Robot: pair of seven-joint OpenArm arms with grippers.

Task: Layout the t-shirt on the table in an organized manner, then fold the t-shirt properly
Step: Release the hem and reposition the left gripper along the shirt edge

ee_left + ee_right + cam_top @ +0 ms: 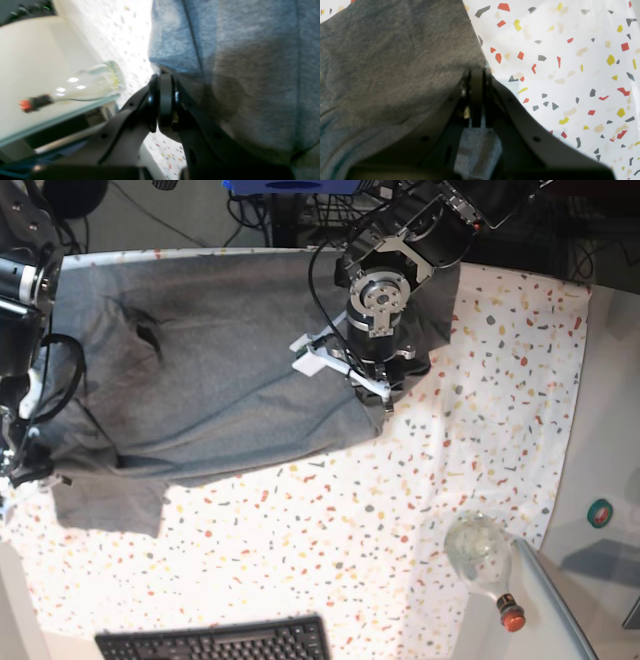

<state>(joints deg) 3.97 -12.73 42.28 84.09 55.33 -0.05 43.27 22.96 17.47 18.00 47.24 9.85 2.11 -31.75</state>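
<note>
The heather-grey t-shirt (220, 380) lies spread across the far left half of the speckled table (450, 470), with some wrinkles and one sleeve (110, 502) hanging toward the near left. My left gripper (385, 398) is shut on the shirt's edge at its right end. In the left wrist view its jaws (162, 100) are pressed together with grey fabric (237, 75) running up from the tips. My right gripper (22, 468) is at the shirt's left end. In the right wrist view it (477, 75) is shut on the shirt edge (395, 62), with fabric showing between the fingers.
A clear glass bottle (482, 552) with a red cap lies at the table's near right corner, also in the left wrist view (95, 82). A black keyboard (215, 642) sits at the near edge. A plain white ledge (605, 410) runs along the right. Cables hang behind the table.
</note>
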